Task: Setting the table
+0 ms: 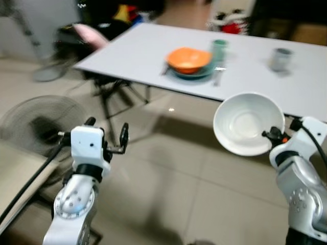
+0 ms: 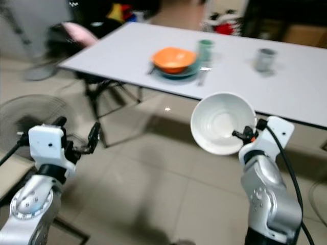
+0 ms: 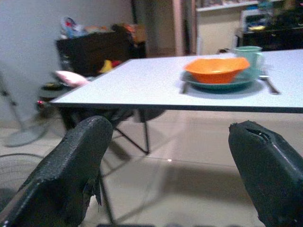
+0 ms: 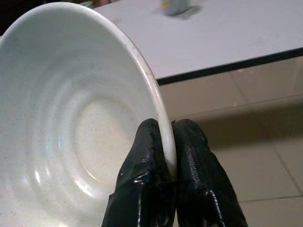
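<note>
The round white ceramic bowl (image 4: 71,118), glossy with faint rings inside and fine specks, is held in the air in front of the white flat surface (image 1: 148,51), tilted so its opening faces the camera. The right hand (image 4: 169,142) is clenched on the bowl's thin rim, one rough black finger inside and one outside.

Beyond this hand, on the surface, there is one place setting: one orange bowl with soft angular sides (image 1: 189,58) sits in one teal round plate (image 1: 196,73). One pale green cup (image 1: 219,48) stands just behind the plate. Two pieces of metal cutlery lie beside the plate, one on each side (image 3: 270,84), but they are too blurred to tell which kind. Farther along the surface, one grey cup (image 1: 280,58) stands apart from the setting.

The left hand (image 1: 107,135) is released, its two black fingers (image 3: 71,175) spread apart with nothing between them, above the beige tiled floor (image 1: 173,184). Just beside this hand stands one round wire-grille fan (image 1: 38,125). Past it, next to the surface's far corner, there is a dark folding chair (image 1: 110,89) with something soft and pink (image 1: 89,34) on it.
</note>
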`<state>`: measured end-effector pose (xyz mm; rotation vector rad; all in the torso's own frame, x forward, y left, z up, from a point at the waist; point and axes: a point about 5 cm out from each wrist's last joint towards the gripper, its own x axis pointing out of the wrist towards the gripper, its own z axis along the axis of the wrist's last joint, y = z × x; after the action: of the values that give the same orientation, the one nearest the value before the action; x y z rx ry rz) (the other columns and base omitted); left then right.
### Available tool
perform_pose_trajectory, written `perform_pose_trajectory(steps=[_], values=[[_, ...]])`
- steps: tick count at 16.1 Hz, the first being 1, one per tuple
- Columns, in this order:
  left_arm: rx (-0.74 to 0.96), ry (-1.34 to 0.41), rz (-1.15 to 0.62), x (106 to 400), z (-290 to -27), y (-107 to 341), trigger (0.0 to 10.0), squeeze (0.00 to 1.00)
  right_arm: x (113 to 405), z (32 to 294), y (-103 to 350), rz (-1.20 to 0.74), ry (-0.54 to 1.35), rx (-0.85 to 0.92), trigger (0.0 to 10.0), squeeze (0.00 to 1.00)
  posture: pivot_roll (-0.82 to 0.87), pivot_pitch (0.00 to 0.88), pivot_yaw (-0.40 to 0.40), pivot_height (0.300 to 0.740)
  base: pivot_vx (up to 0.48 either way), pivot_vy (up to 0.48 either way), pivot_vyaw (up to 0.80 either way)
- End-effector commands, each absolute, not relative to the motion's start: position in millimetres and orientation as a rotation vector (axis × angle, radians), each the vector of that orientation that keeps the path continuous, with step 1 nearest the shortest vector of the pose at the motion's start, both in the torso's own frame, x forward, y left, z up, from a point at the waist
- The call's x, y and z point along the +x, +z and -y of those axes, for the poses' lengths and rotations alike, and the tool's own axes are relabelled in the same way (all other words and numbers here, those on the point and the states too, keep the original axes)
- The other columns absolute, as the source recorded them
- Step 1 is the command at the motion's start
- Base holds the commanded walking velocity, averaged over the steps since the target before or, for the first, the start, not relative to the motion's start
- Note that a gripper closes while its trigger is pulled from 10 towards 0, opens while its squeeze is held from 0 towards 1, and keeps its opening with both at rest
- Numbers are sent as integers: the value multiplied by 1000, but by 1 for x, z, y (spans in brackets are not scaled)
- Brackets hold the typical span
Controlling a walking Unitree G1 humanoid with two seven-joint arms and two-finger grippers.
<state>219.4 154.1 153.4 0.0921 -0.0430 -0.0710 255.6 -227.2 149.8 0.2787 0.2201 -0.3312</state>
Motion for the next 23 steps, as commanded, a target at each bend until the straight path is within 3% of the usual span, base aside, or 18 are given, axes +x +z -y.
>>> perform_pose_trajectory(steps=[1, 14, 18, 23], values=[[93, -91, 45, 221, -151, 154, 10000, 0, 255, 230, 159, -175, -343, 278, 10000, 0, -131, 14, 31, 740, 311, 0, -800], [83, -150, 63, 229, -146, 154, 10000, 0, 253, 233, 162, -154, -372, 296, 10000, 0, -152, 0, 52, 740, 314, 0, -800], [86, -171, 69, 232, -143, 155, 10000, 0, 269, 224, 179, -81, -222, 378, 10000, 0, -151, 0, 61, 740, 316, 0, -105], [89, -192, 79, 239, -140, 159, 10000, 0, 298, 195, 180, -209, 11, 602, 10000, 0, -135, 12, 67, 740, 322, 0, 0]])
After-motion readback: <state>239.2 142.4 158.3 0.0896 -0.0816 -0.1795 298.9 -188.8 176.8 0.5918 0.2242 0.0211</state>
